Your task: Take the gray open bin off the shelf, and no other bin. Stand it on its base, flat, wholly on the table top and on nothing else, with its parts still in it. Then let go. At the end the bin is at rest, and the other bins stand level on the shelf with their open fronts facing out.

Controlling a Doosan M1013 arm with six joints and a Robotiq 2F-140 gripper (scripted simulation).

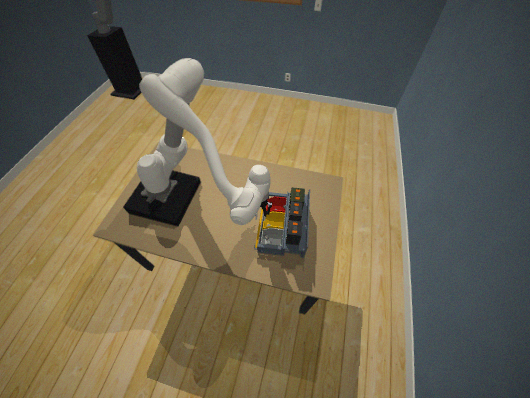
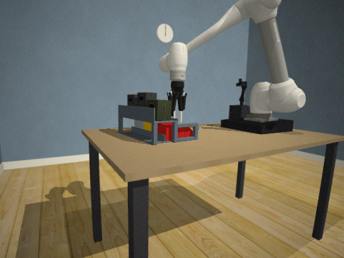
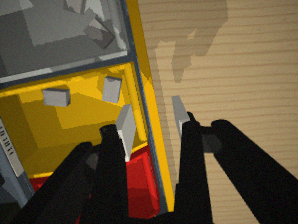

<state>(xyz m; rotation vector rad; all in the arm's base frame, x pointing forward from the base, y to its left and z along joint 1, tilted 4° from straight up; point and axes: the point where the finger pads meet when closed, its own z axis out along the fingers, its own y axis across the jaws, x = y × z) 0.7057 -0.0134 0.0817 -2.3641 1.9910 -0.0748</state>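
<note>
Yellow plastic bin (image 3: 75,125), not the gray open bin (image 3: 50,35), sits under my partly open, empty hand (image 3: 152,127), so I risk gripping its front wall.

Domestic-style room: plank wood floor (image 1: 320,130), blue walls (image 1: 465,150), white skirting, wall socket (image 1: 287,77) at 12 o'clock, round wall clock (image 2: 165,33).

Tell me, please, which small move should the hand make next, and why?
Probably slide sideways to the gray bin before closing. The hand is open and holds nothing, and its fingers straddle the front wall of the yellow bin, which is the wrong one. The gray bin stands right beside it.
</note>
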